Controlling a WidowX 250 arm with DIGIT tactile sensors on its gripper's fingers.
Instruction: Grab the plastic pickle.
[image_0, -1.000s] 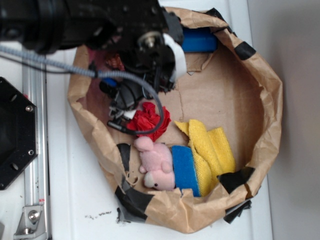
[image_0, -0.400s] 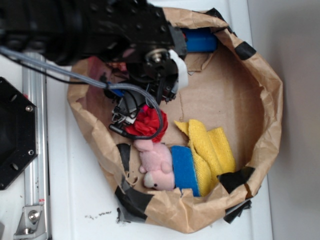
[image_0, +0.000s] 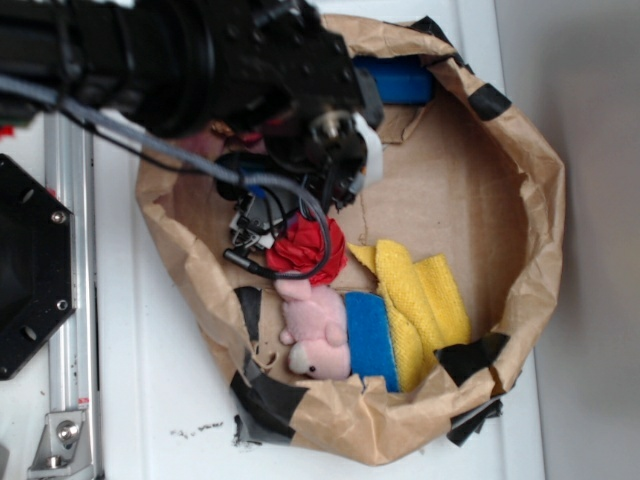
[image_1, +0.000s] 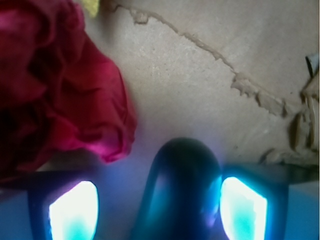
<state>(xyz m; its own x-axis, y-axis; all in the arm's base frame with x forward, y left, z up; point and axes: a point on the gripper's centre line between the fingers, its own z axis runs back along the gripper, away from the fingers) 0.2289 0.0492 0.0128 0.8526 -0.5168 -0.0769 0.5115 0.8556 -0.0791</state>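
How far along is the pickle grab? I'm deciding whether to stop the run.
Done: the gripper is down in the paper-lined bin, beside the red cloth, and the pickle lies between its fingers. In hand: closing. The right pad looks against the pickle, while a gap shows on the left. Left: a firm squeeze and the lift. The pickle looks to be on the cardboard floor.

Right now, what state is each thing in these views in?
Gripper: open, fingers either side of the pickle.
Plastic pickle: lying on the cardboard between the fingers, nearer one of them; contact unclear.
Red cloth: crumpled, beside the gripper.
Yellow towel: folded, lying flat.
Pink plush toy: lying against the bag wall.
Paper bag: open, rim rolled down, taped.
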